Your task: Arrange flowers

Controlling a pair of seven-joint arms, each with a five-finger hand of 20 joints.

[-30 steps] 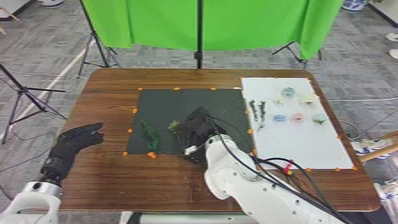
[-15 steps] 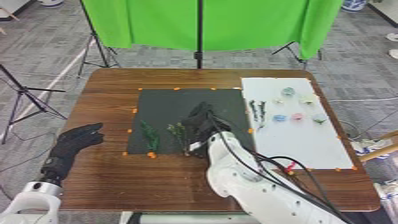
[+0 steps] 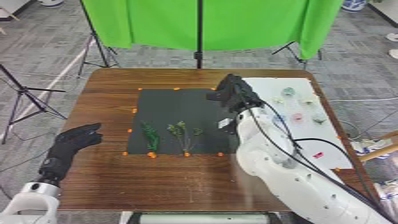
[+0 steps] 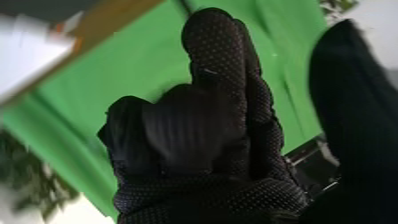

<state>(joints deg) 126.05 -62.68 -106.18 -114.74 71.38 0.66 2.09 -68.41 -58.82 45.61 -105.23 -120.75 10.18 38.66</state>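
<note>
Right hand: R hand (image 3: 235, 94) is over the boundary of black mat (image 3: 169, 107) & white sheet (image 3: 266, 85), toward their far ends. In wrist view, R hand's (image 4: 213, 125) thumb (image 4: 351, 90) stands well apart from its fingers; some fingers straight, others bent & overlapping, tips partly hidden.
Right arm: white R arm (image 3: 271, 157) lies across head view over the sheet's near-left part, hiding what's under it; lower end cut off by view's edge.
Green sprigs: on L half of mat, approx. side by side. Fern-like one (image 3: 150, 136) at L; branching yellowish one (image 3: 179, 132) to its R, w/ a small green bit (image 3: 197, 132) near; can't tell if joined.
Flower heads: on sheet, R of R hand. Light blue (image 3: 288, 92), pale yellow (image 3: 307, 100), pink (image 3: 298, 118), pale green (image 3: 319, 119); blue one (image 3: 280, 118) hard to make out beside the arm.
Red item: small red item (image 3: 318, 155) on R arm's cables, too small to ID.
Left hand: L hand (image 3: 80, 136) at table's (image 3: 115, 100) L side, thumb & fingers apart, loosely extended.
Backdrop: green cloth (image 3: 151, 25) beyond table, top cut off.
</note>
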